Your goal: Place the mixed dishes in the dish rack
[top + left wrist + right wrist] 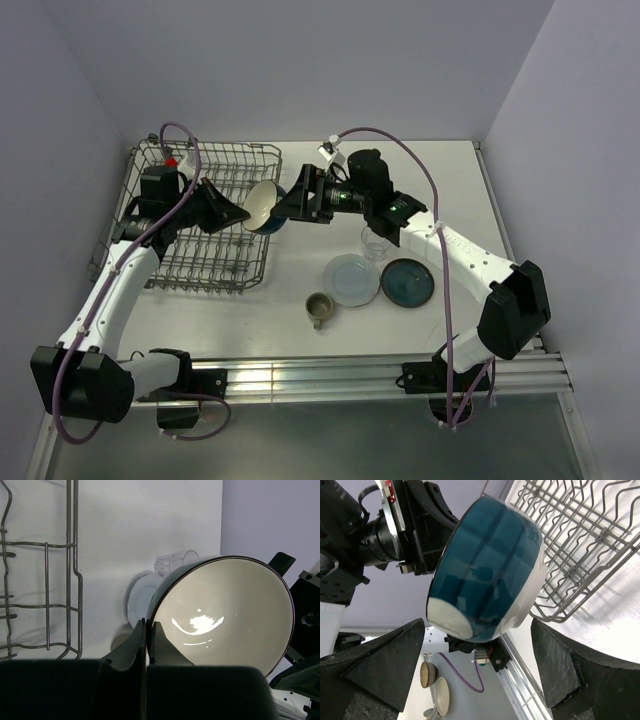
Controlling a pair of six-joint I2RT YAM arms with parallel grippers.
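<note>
So the cream-inside, dark-rimmed bowl (262, 205) (225, 615) (485, 570) is up in the air, tipped on its side, right at the right edge of the dish rack (230, 150) (70, 580) (580, 540). Its cream inside faces left and its teal outside and pale foot face right.

The left end effector (240, 215) (148, 635) is clamped on the bowl's rim, and in the left wrist view the two fingers are pinched tight on the rim's edge. The right end effector (288, 205) (477, 630) is spread wide open. Its fingers sit either side of the bowl's foot with a gap on both sides, so it's not gripping anything.

The other dishes are on the tabletop (260, 320), right of the rack:
- the pale blue plate (352, 280) and the dark teal plate (407, 282) lie side by side, blue on the left
- the small olive-brown mug (319, 309) is just near-left of the blue plate
- the clear glass tumbler (376, 240) stands just beyond the plates, partly hidden by the right arm
</note>
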